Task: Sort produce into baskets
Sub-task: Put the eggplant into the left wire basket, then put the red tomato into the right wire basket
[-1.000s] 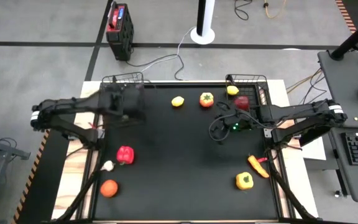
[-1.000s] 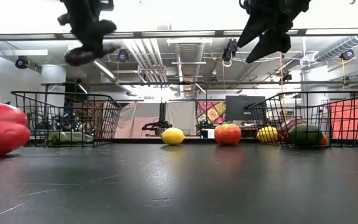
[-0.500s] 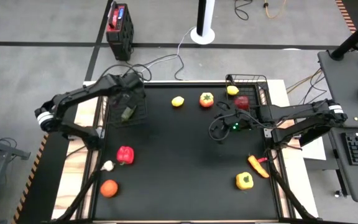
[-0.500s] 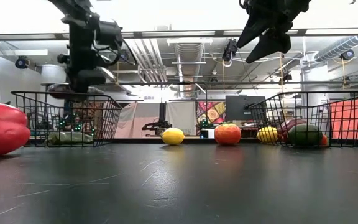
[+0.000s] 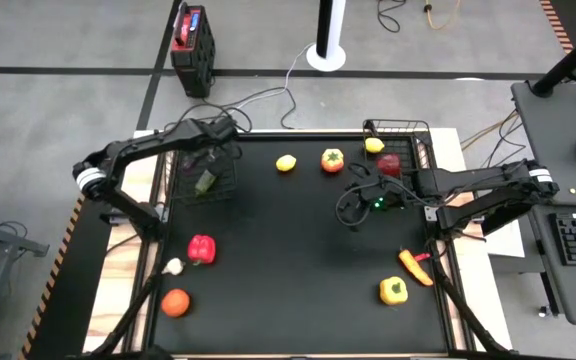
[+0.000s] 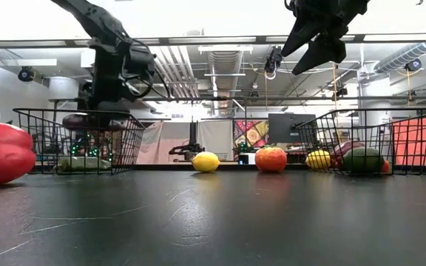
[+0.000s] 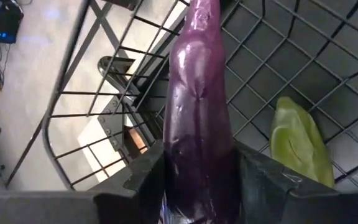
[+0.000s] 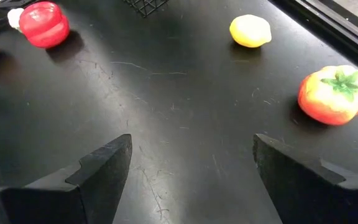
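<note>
On the black counter (image 5: 298,260), near to far: an orange tomato (image 5: 175,301), garlic (image 5: 173,266) and a red pepper (image 5: 201,249). Mid-counter, the right claw (image 8: 188,158) hovers with its fingers spread, grasping nothing. Farther back, the left claw (image 7: 197,186) holds a purple eggplant (image 7: 197,112) inside the left basket (image 5: 180,190), beside a green cucumber (image 7: 300,146). A lemon (image 5: 286,163) lies between the baskets.

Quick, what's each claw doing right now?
Left claw: closed on the purple eggplant, over the left basket.
Right claw: open, holding nothing.
</note>
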